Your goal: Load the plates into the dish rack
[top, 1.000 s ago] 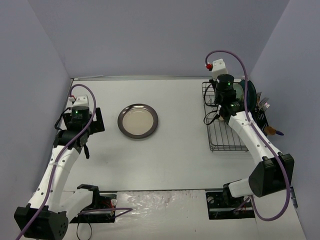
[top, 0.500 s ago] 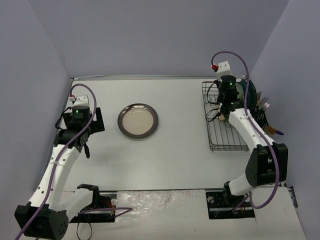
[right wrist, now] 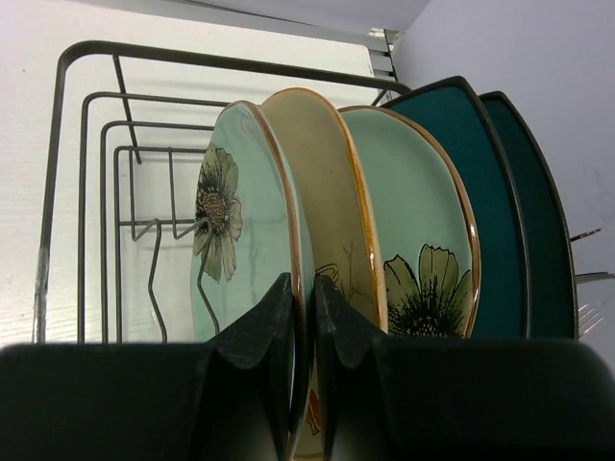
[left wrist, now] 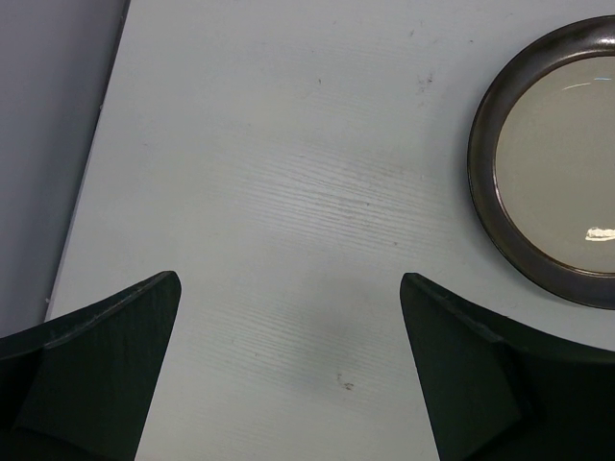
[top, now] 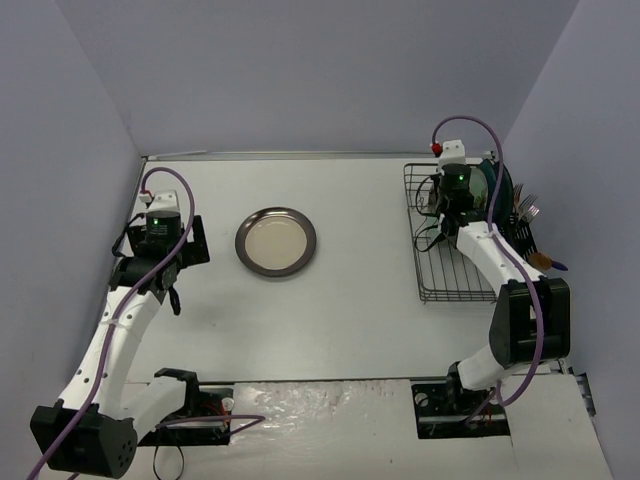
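Mint-green, cream and dark teal plates (top: 492, 186) stand on edge, side by side, at the far end of the dish rack (top: 455, 298), a black wire frame on the right side of the tabletop (top: 340, 310).

Order in the right wrist view, left to right:
- first mint-green plate (right wrist: 240, 240), with a flower motif and a brown rim
- cream floral plate (right wrist: 332, 192)
- second mint-green plate (right wrist: 413, 211), with a flower motif and a tan rim
- two dark teal plates (right wrist: 490, 192), squarish in outline

The right gripper (right wrist: 300, 288) reaches over the rack. Its jaws are clenched on the rim of the first mint-green plate, one finger on each face.

A cutlery holder (top: 525, 235) on the rack's right side carries forks (top: 528, 208).

A dark-rimmed plate (top: 276, 242), round with a pale centre, lies flat on the tabletop left of centre, well apart from the rack.

The left gripper (left wrist: 288, 279) hangs above bare tabletop to the left of this plate. Its jaws are released and spread wide, with nothing between them. In the left wrist view the plate appears at the upper right, clear of both fingers.
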`<control>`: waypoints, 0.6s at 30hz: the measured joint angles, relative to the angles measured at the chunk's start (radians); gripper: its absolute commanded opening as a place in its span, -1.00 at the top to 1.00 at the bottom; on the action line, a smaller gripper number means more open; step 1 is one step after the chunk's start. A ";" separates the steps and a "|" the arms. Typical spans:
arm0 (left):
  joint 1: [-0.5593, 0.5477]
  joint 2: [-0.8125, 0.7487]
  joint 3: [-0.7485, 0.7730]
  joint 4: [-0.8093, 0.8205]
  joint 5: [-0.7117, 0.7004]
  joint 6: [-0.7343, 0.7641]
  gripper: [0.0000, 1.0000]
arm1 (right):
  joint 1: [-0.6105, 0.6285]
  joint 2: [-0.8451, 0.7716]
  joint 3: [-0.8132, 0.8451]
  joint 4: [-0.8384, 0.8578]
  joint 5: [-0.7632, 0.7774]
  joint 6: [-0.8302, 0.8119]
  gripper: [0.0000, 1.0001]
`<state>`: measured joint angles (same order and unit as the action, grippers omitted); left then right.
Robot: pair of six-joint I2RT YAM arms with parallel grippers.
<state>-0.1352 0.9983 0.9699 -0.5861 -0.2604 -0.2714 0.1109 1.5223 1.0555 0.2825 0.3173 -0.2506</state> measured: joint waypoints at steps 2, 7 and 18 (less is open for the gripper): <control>0.000 0.002 0.000 0.000 0.000 0.000 -0.94 | -0.005 0.000 -0.003 0.004 -0.003 0.023 0.65; 0.000 0.006 0.000 0.000 0.000 0.000 -0.94 | -0.007 0.000 -0.009 0.047 -0.004 0.066 0.08; 0.001 0.014 0.000 0.000 0.005 -0.002 -0.94 | 0.004 -0.080 -0.008 0.021 -0.089 0.137 -0.86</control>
<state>-0.1340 1.0127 0.9695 -0.5857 -0.2557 -0.2734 0.1151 1.4421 1.0474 0.3037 0.2284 -0.1133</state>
